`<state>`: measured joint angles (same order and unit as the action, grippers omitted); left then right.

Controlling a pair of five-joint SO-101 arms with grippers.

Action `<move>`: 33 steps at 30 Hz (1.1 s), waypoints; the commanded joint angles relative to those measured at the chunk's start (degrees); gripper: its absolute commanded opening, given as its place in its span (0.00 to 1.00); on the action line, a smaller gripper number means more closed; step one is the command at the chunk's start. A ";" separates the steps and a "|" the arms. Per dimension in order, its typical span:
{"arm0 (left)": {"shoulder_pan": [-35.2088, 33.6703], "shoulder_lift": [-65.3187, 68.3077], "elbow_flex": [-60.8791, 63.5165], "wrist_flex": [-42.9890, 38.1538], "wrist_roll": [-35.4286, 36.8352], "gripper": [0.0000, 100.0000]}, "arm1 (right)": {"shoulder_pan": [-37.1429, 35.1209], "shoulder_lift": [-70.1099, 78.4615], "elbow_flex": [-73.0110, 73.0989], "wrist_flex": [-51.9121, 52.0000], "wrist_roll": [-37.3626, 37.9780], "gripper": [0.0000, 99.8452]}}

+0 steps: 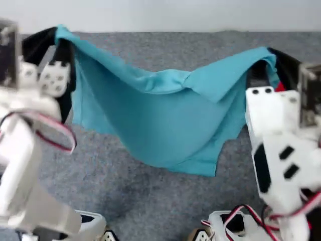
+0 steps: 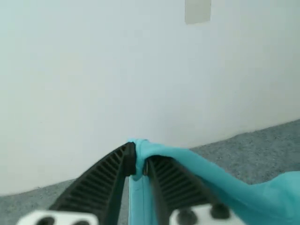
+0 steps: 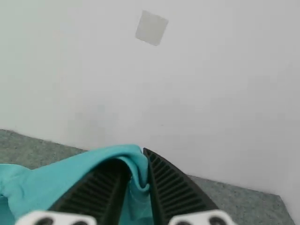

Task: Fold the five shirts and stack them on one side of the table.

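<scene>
Partly behind right arm (image 1: 271,125), shirt (image 1: 165,120) corner.

Above the table (image 1: 125,201), the shirt (image 1: 165,125) hangs between the jaws of left gripper (image 2: 137,154) and right gripper (image 3: 140,161).

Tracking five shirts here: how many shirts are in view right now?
1. The teal shirt hangs stretched between the left gripper and the right gripper, above the grey table. Others may lie outside the views.
</scene>
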<state>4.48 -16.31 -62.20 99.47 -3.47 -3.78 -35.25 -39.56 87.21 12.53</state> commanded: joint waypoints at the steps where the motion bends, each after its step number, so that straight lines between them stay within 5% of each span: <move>1: -2.29 -3.43 0.22 -0.53 0.62 0.01 | 2.42 0.31 -5.98 -0.04 -0.97 0.01; 7: -7.47 -3.69 0.31 -1.58 0.62 0.01 | 11.12 0.40 -11.25 -6.64 -0.97 0.01; 33: -7.74 -3.60 4.18 -3.08 -0.62 0.01 | 11.56 2.77 -13.27 -9.63 -0.97 0.01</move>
<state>-2.81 -20.00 -59.65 96.75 -3.65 7.30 -36.31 -52.31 76.22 12.18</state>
